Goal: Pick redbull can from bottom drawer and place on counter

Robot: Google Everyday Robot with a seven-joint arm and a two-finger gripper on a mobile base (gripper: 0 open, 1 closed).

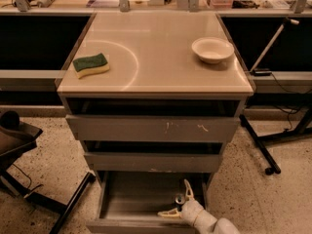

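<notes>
The bottom drawer (pixel 131 199) is pulled out, a shallow grey tray at the foot of the drawer unit. The redbull can (pixel 180 199) stands upright in its right part, silver top showing. My gripper (pixel 177 199) reaches in from the lower right, open, with one cream finger (pixel 187 189) behind the can and the other finger in front of it. The can sits between the fingers; I cannot tell if they touch it. The counter (pixel 156 48) is the glossy beige top with a curved arc mark.
A green and yellow sponge (pixel 90 65) lies on the counter's left, a white bowl (pixel 212 49) on its right. The two upper drawers stand slightly open. A black stand leg (pixel 258 145) is on the floor at right, a dark chair base (pixel 29 179) at left.
</notes>
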